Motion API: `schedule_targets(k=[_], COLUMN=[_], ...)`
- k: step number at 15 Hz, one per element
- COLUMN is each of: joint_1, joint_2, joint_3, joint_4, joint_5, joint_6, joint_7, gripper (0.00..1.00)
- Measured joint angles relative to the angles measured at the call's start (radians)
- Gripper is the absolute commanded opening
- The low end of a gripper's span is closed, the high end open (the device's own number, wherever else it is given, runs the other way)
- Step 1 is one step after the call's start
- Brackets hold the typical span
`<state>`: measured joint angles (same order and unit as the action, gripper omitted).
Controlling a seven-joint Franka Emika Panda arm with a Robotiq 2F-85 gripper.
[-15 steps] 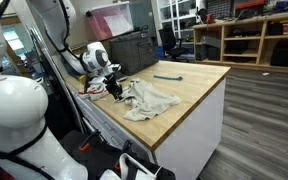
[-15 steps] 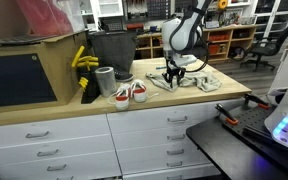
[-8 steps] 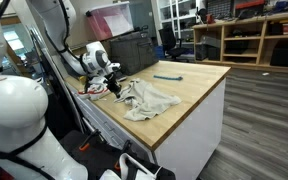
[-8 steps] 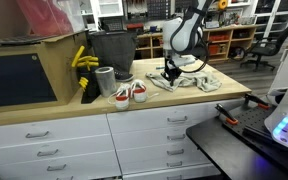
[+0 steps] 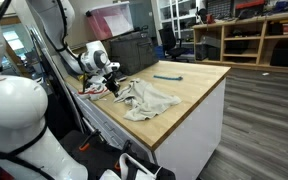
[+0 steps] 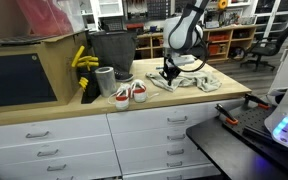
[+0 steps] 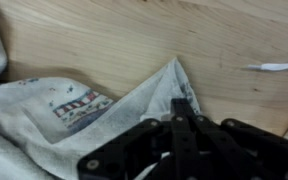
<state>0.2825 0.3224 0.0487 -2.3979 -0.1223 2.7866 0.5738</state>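
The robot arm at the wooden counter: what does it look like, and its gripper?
The arm is glossy white, built of rounded, tube-like segments with darker bands at the joints. The gripper is matte black, with flat bars hinged into a linkage. No markings are legible.

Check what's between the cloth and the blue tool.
Nothing; bare tabletop separates the cloth and the blue tool, shown in an exterior view.

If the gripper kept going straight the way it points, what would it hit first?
Most likely the white cloth: the gripper points down at its corner, with the wooden counter directly underneath. Whether the fingertips already touch the cloth is unclear.
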Motion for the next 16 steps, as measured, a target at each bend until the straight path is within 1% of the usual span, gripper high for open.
schedule_targets(k=[3,4,5,6,8,9,13,15,16], joint_1=[-0.036,-0.046,-0.050,-0.048,-0.044,-0.041,-0.038,-0.037,-0.036], joint_2=[-0.041,-0.059,-0.078,-0.094,-0.112,-0.114,-0.106,-0.094,-0.087], joint_3=[0.069,0.090,0.103,0.106,0.095,0.081,0.008,-0.016,-0.023], joint_4=[-0.008,-0.011,-0.016,-0.023,-0.036,-0.041,-0.061,-0.063,-0.063], joint_5=[0.150,0.192,0.214,0.217,0.187,0.158,0.021,-0.030,-0.050], joint_6=[-0.002,-0.004,-0.007,-0.009,-0.020,-0.026,-0.031,-0.031,-0.031], joint_7=[-0.122,-0.157,-0.178,-0.181,-0.176,-0.172,-0.129,-0.105,-0.094], gripper=[0.00,0.26,0.27,0.34,0.47,0.56,0.86,0.99,1.00])
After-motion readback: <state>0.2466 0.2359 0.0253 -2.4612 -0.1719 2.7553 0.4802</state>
